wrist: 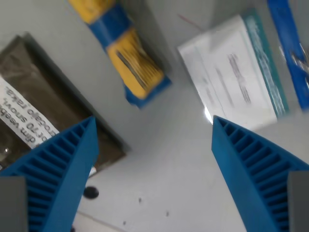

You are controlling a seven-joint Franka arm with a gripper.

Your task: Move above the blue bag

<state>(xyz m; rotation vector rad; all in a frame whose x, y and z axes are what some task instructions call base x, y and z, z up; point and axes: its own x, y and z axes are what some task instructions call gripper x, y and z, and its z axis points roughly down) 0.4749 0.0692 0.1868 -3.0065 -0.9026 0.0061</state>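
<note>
A blue bag with yellow panels (126, 54) lies tilted on the grey table (164, 164), in the upper middle of the wrist view. My gripper (153, 121) is open, with nothing between its ribbed blue fingers (63, 164). The bag sits beyond the fingertips, slightly toward the wrist view's left of the gap. Its lower corner ends just above the space between the fingers. The bag's top end is cut off by the frame edge.
A white box with a teal edge (231, 72) lies at the wrist view's right. A blue strip-like object (292, 53) runs along the far right edge. A dark brown packet with a white label (43, 106) lies at the left, partly behind the left finger.
</note>
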